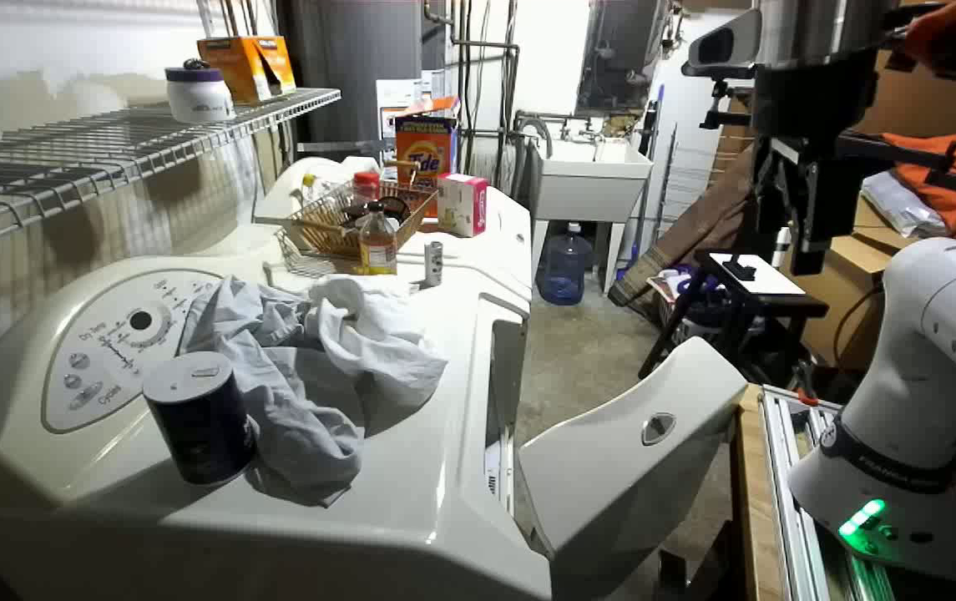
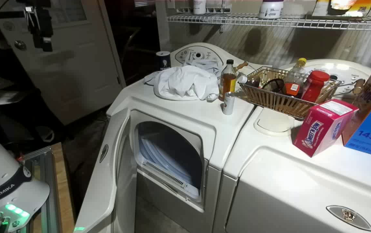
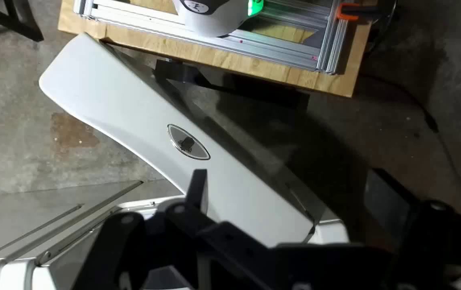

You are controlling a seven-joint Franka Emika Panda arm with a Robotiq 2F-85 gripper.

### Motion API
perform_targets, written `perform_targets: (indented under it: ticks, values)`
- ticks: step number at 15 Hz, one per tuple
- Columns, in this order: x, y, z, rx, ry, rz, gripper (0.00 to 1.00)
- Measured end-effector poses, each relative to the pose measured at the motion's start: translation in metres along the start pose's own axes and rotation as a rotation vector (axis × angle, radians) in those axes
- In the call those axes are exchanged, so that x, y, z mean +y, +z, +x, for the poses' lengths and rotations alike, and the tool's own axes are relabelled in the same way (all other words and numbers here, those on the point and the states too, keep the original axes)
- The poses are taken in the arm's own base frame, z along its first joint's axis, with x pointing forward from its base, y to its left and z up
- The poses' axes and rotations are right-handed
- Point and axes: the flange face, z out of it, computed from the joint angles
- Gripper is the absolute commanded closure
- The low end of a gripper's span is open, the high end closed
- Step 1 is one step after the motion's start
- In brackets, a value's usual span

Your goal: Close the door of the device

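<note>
The door of the device is a white curved panel with an oval badge. It stands wide open, swung out from the front of the white device. In an exterior view the door stands beside the dark drum opening, and the device shows its control panel behind. My gripper hangs high above the robot's side, apart from the door. It also shows at the upper left of an exterior view. In the wrist view the gripper is open with nothing held, and the door lies below it.
Cloths, a dark canister, a bottle and a can stand on the device. A basket and a pink box stand on the neighbouring machine. The robot's wooden table is close to the door's free edge.
</note>
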Motion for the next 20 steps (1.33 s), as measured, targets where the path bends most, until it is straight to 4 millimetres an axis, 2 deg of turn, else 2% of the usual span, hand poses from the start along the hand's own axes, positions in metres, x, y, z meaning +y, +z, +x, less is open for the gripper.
perform_targets:
  ticks: [15,17,20]
  values:
    - [0.001,0.0,0.0,0.0,0.001,0.001,0.0]
    - [0.008,0.0,0.0,-0.013,0.024,0.011,0.0]
    - [0.038,0.003,-0.001,-0.063,0.111,0.053,0.0]
